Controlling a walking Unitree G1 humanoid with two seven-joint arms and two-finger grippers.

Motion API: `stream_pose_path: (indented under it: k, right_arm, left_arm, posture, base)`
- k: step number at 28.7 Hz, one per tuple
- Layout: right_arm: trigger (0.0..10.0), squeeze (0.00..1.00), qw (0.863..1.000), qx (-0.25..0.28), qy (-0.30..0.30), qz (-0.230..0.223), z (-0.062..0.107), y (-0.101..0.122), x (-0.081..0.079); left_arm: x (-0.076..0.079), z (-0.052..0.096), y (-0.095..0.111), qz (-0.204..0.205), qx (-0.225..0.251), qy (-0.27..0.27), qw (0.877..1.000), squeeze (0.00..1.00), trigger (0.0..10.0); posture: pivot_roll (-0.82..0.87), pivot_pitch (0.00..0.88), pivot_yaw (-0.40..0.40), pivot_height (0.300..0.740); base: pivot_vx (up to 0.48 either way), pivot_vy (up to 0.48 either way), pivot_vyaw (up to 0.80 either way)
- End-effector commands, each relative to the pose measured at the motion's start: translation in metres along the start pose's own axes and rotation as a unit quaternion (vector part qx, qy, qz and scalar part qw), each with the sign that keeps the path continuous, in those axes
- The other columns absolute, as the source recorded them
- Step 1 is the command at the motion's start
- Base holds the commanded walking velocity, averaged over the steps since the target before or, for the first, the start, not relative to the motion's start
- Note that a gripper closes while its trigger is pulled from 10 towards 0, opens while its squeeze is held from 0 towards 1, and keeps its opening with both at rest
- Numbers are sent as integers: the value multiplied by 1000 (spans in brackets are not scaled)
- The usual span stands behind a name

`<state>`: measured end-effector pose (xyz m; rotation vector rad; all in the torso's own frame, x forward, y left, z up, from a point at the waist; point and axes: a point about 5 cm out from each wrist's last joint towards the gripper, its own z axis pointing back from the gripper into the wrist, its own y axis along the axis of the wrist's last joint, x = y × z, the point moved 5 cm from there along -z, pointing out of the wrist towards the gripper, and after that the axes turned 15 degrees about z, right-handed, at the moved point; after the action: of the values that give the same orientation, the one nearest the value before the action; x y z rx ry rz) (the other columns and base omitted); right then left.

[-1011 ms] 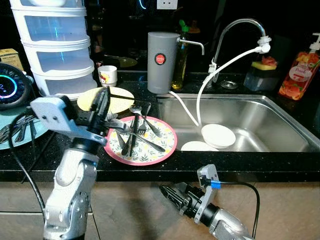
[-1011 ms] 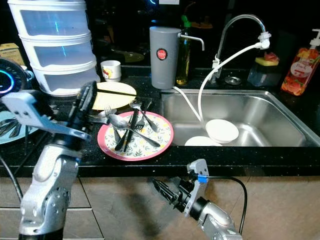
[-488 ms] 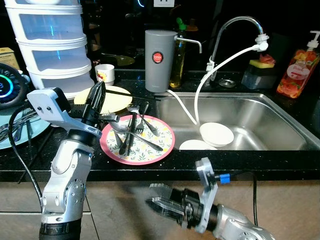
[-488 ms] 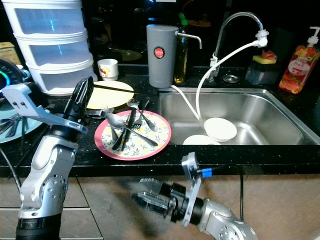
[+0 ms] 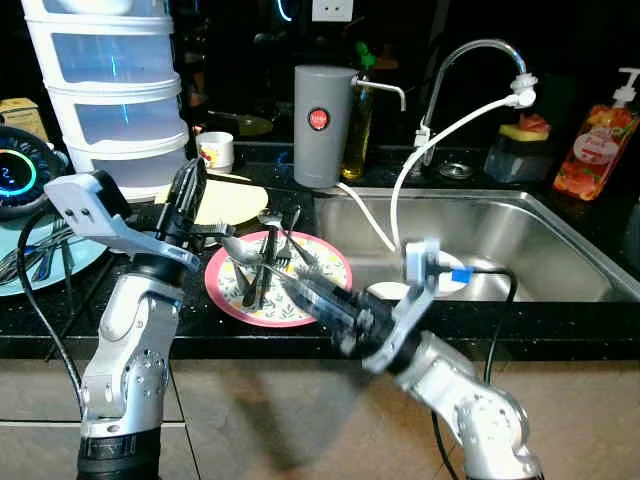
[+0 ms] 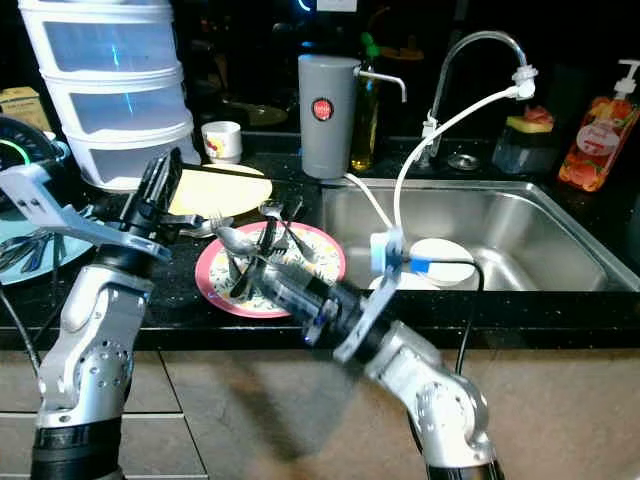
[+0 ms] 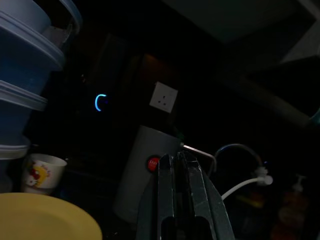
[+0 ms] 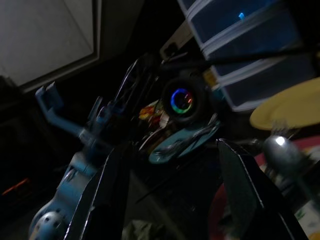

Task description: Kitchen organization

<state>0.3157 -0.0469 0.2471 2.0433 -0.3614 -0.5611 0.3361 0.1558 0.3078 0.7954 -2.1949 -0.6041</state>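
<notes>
A pink floral plate lies on the black counter left of the sink, heaped with forks, spoons and knives. My right gripper, blurred, reaches up over the counter's front edge across the plate's near side. In the right wrist view its fingers stand wide apart and open, with a spoon beyond them. My left gripper points upward at the plate's left edge, over a yellow plate. Its fingers are pressed together and shut, with nothing seen between them.
White bowls sit in the steel sink under the tap and its white hose. A grey canister, a cup, stacked plastic drawers and a light blue plate with cutlery crowd the counter.
My right arm has swung up from below the counter's edge to over the pink plate's near side. The left gripper has stayed almost where it was.
</notes>
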Motion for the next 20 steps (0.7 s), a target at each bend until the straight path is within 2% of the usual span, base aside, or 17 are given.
stream_pose_path:
  k: [1,2,3,4,5,8,12,13,16,18,19,20]
  right_arm:
    - [10000,0,998,6,-55,8,-7,3,18]
    - [10000,0,998,6,-55,8,-7,3,18]
    - [10000,0,997,3,-81,18,-11,5,26]
    - [10000,153,993,-8,-113,42,-15,4,36]
    - [10000,1000,989,-10,-139,55,-18,4,43]
    - [10000,1000,984,-4,-165,61,-22,6,49]
    - [10000,1000,984,20,-176,29,-31,13,50]
    - [10000,1000,984,20,-176,29,-31,13,50]
    - [10000,1000,982,45,-181,-18,-37,17,49]
    - [10000,1000,982,49,-183,-26,-38,18,49]
    - [10000,51,980,57,-184,-40,-40,19,49]
    - [10000,51,980,57,-184,-40,-40,19,49]
  left_arm:
    - [-4,-3,-1,33,3,7,999,118,0]
    - [-4,-3,-1,33,3,7,999,118,0]
    - [-5,-3,0,47,7,10,999,118,0]
    - [-7,-3,0,76,9,12,997,118,0]
    - [-7,-3,0,105,9,11,994,114,0]
    - [-7,-2,-1,143,10,10,990,94,0]
    - [-13,0,5,186,26,18,982,55,0]
    - [-13,0,5,186,26,18,982,55,0]
    - [-15,2,2,204,23,20,978,55,0]
    - [-15,2,2,207,22,21,978,55,0]
    - [-15,3,0,212,22,22,977,51,0]
    - [-15,3,0,212,22,22,977,51,0]
  posture:
    - [27,0,-19,740]
    - [27,0,-19,740]
    - [26,0,-19,740]
    - [27,0,-17,740]
    - [27,0,-17,740]
    - [31,0,-15,740]
    - [31,0,-14,740]
    - [31,0,-14,740]
    - [33,0,-9,740]
    - [33,0,-9,740]
    - [32,0,-9,740]
    - [32,0,-9,740]
  base:
    - [0,0,0]
    - [0,0,0]
    - [0,0,0]
    - [0,0,0]
    - [0,0,0]
    - [0,0,0]
    - [0,0,0]
    - [0,0,0]
    - [0,0,0]
    - [0,0,0]
    - [0,0,0]
    - [0,0,0]
